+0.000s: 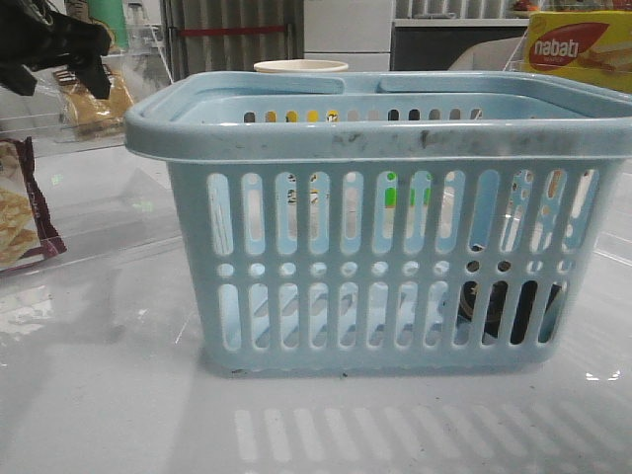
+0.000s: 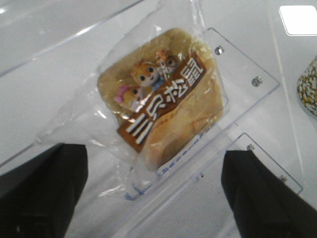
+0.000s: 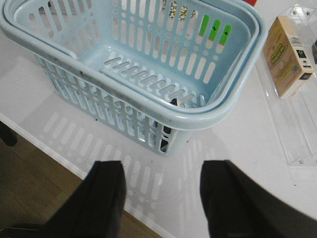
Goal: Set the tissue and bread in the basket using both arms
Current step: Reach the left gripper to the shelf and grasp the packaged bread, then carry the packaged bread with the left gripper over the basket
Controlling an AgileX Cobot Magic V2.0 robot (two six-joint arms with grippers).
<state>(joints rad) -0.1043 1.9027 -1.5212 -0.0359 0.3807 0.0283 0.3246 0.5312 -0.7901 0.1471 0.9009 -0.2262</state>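
Observation:
The light-blue basket (image 1: 395, 138) stands in the middle of the table and also shows in the right wrist view (image 3: 233, 106). The dark tissue pack (image 1: 504, 306) lies inside it at the bottom right, seen only through the slots; in the right wrist view a bit of the pack (image 3: 173, 102) shows at the near corner. The bread (image 2: 163, 109), a clear packet with a brown label, lies on a clear tray at the far left (image 1: 94, 104). My left gripper (image 2: 156, 198) hangs open and empty above it (image 1: 59, 79). My right gripper (image 3: 163, 198) is open and empty, off the basket's corner.
A yellow "nabati" box (image 1: 578, 49) sits on a clear stand at the back right (image 3: 287, 54). A maroon-edged snack packet (image 1: 20, 212) lies at the left. A cup (image 1: 301, 67) stands behind the basket. The table's edge (image 3: 49, 148) is close to my right gripper.

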